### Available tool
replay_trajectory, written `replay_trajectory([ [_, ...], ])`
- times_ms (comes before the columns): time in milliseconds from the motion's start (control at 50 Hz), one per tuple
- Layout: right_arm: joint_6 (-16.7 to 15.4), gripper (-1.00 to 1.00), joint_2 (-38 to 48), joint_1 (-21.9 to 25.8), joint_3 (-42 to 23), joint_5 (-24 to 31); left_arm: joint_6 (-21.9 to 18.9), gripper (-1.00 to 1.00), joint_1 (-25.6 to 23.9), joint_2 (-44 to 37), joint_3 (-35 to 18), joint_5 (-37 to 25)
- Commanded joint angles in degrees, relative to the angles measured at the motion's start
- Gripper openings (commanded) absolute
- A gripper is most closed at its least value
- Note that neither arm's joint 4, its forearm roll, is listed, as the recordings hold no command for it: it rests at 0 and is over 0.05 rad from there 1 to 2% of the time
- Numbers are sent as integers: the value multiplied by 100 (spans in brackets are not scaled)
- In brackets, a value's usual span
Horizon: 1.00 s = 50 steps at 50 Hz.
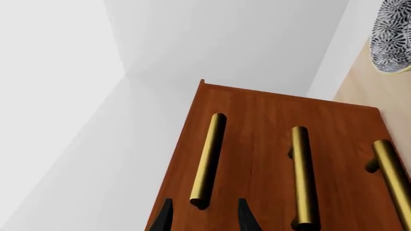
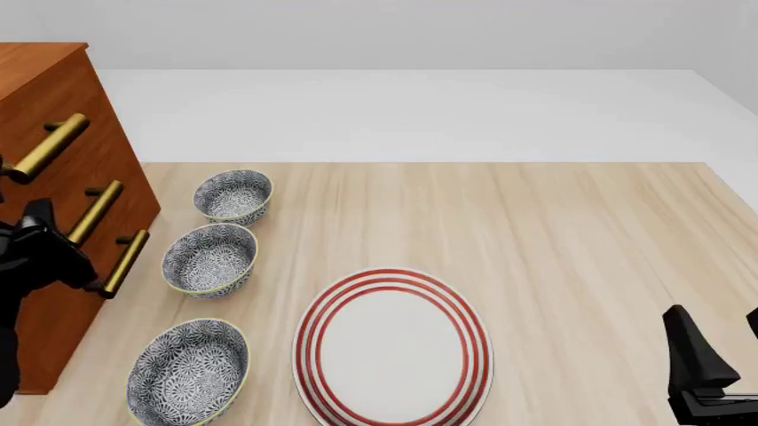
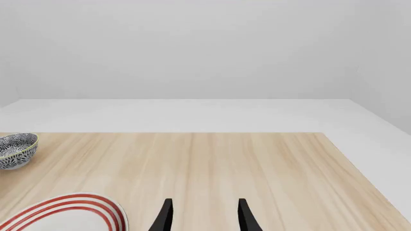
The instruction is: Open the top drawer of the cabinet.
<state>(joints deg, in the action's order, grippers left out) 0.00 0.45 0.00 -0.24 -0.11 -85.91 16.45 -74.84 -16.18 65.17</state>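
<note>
Top drawer (image 2: 53,124) of the cabinet (image 2: 48,266) sits at the table's left edge, uppermost of three reddish-brown fronts, each with a long brass bar; all three fronts look flush and shut. My left claw (image 1: 202,216) is spread, and in the left wrist view its two dark fingertips straddle the near end of one bar handle (image 1: 209,161), which I take for the top one, though I cannot be sure from that view alone. They have not closed on it.

To do this well, I judge I should slide further along the bar toward its middle before pinching, since a grip at the very end may twist or slip off. Then I pull straight out, square to the front.

My right claw (image 3: 202,214) is spread too, idle above the bare wood near the striped plate (image 2: 393,348).
</note>
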Motion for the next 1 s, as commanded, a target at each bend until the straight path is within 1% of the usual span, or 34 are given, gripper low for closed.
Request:
replay_trajectory([
  [20,0,100,-1,0,0,0,2,100,102,-111,-90,10],
  [340,0,100,0,0,0,0,-12,100,215,-257,-218,60],
  [600,0,100,1,0,0,0,-38,100,219,-158,-349,-101],
  [620,-1,100,1,1,0,0,-184,100,169,-232,-280,96],
  [640,0,100,0,1,0,0,-263,-100,111,-245,-206,227],
  [660,1,100,0,0,0,0,-171,-100,170,-248,-259,65],
  [680,1,100,0,-2,0,0,-219,-100,139,-262,-236,119],
  [700,0,100,0,0,0,0,-373,-100,93,-348,-165,248],
  [740,1,100,1,1,0,0,-300,-100,94,-285,-193,166],
  [1000,-1,100,0,-1,0,0,-470,-100,-48,-381,-44,374],
])
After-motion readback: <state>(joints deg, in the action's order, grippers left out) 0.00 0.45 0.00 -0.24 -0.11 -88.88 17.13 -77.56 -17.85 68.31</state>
